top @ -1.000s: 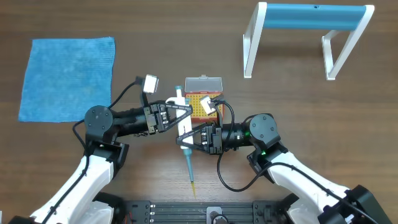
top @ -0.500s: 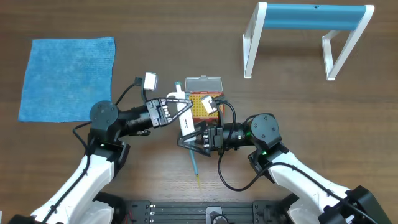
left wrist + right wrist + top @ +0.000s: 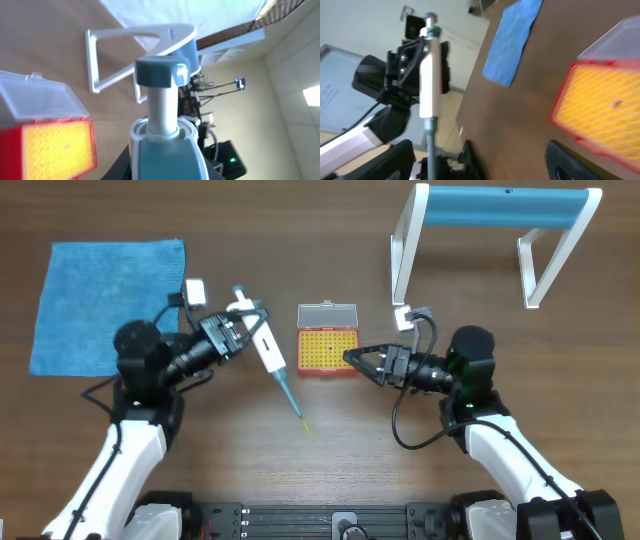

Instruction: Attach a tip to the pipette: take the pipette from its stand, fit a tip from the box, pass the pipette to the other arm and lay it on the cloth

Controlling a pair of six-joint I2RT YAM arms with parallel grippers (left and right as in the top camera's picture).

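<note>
Blue cloth square (image 3: 108, 305), far left: head there slow, lay flat. Left gripper (image 3: 243, 329) clamped on white plastic pipette (image 3: 267, 350) w/ yellow tip, just left of red tip box (image 3: 327, 352). Right gripper (image 3: 362, 360) wide apart, empty.

Cloth (image 3: 108, 307): your table's (image 3: 230, 465) far left corner.
Stand (image 3: 495, 240): far right corner.
Tip box (image 3: 328, 340): mid-table, between your grippers.
Pipette (image 3: 270, 355): in your left gripper (image 3: 248, 328), left of the box.
Right gripper (image 3: 352, 359): just right of the box.
</note>
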